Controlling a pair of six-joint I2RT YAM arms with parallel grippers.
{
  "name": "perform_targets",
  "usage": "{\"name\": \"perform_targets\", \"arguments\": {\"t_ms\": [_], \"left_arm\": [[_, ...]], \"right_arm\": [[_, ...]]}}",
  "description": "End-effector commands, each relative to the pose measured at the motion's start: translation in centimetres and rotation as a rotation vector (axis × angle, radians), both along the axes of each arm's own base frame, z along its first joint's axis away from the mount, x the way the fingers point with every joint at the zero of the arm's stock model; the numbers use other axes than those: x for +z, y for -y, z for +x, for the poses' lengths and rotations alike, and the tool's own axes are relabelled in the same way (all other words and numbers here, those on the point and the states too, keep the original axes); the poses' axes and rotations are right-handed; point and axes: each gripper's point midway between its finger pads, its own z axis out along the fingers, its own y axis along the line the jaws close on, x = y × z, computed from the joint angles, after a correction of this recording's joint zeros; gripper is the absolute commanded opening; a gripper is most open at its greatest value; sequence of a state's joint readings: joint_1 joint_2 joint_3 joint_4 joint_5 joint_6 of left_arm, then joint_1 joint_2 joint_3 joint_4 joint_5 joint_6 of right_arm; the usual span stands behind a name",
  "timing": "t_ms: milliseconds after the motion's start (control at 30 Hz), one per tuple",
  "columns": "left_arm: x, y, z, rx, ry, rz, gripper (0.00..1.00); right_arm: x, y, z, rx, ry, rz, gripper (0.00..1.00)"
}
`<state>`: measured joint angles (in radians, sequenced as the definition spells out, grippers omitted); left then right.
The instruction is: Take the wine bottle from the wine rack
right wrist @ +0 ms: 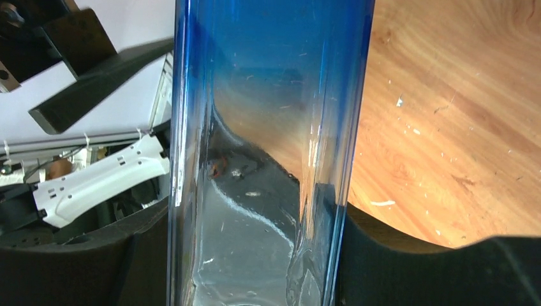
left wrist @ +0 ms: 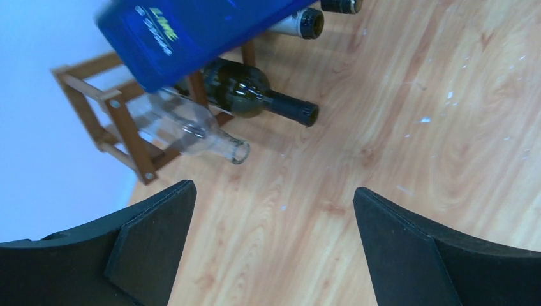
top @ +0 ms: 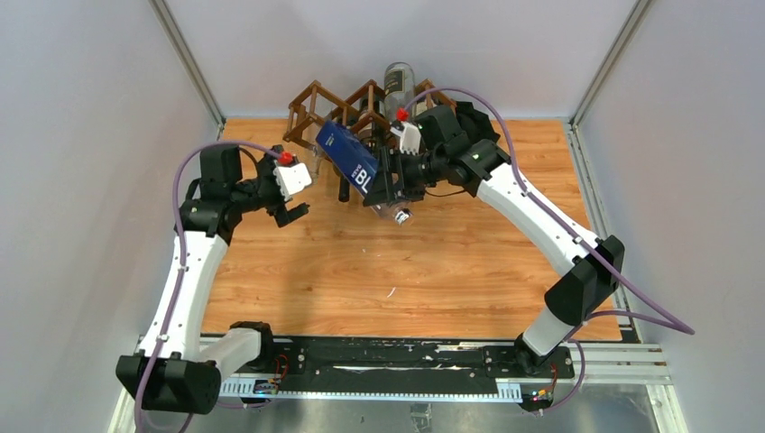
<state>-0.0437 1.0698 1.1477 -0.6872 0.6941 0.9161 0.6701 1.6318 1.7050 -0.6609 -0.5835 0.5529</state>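
Custody of the wine bottle (top: 350,161), a clear glass one with a blue label, rests with the right gripper (top: 386,185). Its fingers (right wrist: 143,261) are clamped on either side of the bare glass, between the label and the neck. The bottle hangs tilted at the near side of the wine rack (top: 317,104), neck toward the near right and base end over the rack's near edge. Whether it is fully free of the lattice cannot be told.

Handling assessment: rigid, smooth, breakable glass. It looks empty, hence probably light, but slippery under the pads. A firm hold on the straight square-sided body seems the sound choice.

The left gripper (left wrist: 274,204) is spread wide and holds nothing, hovering over the table (top: 406,289) just left of the rack.

Count:
- One rack.
- Two arms.
- At least four bottles: the held one, a clear bottle (left wrist: 191,127) and a dark green bottle (left wrist: 255,95) lying low in the rack, and a further bottle (top: 397,86) raised at the far side.
- Neck ends at the top edge of the left wrist view cannot be assigned.
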Motion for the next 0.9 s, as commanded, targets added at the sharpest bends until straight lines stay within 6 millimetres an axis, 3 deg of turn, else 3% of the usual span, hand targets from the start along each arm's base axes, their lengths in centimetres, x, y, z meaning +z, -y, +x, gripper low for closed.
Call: {"name": "perform_targets", "arguments": {"t_ms": [0,233,400,867], "left_arm": [[2.4,0.2,0.1,-0.072,0.225,0.124,1.00],[2.5,2.1,-2.8,-0.224,0.415,0.268,1.00],[0.7,3.6,-5.1,-0.343,0.506,0.353,1.00],[-2.2,4.5,-6.0,-0.418,0.488,0.383,0.99]], "right_arm": [[4.6,0.0,-1.7,0.120,0.168,0.133,0.00],[3.5,-0.7,-4.5,0.219,0.142,0.112,0.00],[2.8,-1.9,-6.6,0.312,0.138,0.090,0.00],[1.3,-4.7,-11.4,0.517,0.160,0.013,0.00]]}}
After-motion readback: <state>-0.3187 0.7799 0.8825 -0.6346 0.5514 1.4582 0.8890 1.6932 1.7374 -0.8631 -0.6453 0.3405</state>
